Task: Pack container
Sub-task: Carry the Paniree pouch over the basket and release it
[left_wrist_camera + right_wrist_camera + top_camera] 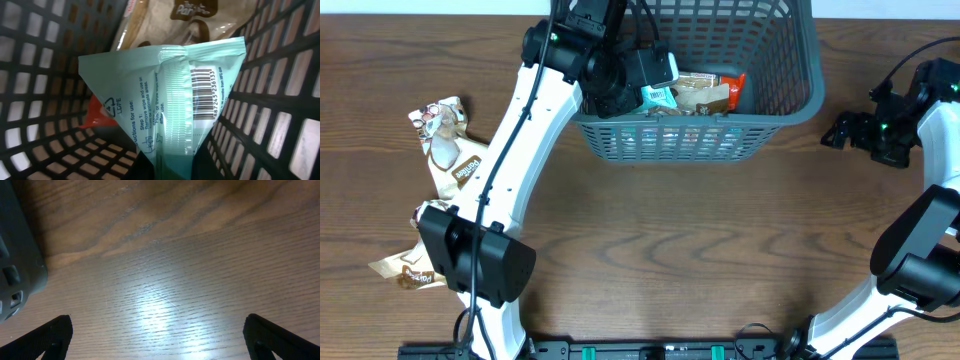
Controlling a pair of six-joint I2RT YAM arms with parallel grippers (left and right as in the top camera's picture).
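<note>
The container [790,60] is a dark grey-blue lattice basket at the top middle of the table. My left gripper [655,85] reaches inside it, shut on a teal wipe packet [170,95] with a barcode, held over the basket floor. Beneath lie a beige snack packet [705,92] and a red-orange packet [737,92]; both also show in the left wrist view [165,20], [95,112]. My right gripper [840,130] hangs open and empty over bare table to the right of the basket; its fingertips [157,335] are wide apart. The basket's corner [20,275] shows at its left.
Several brown-and-white snack packets lie on the left of the wooden table [670,250]: one crumpled [440,125], one labelled [465,175] and one near the left arm's base [405,268].
</note>
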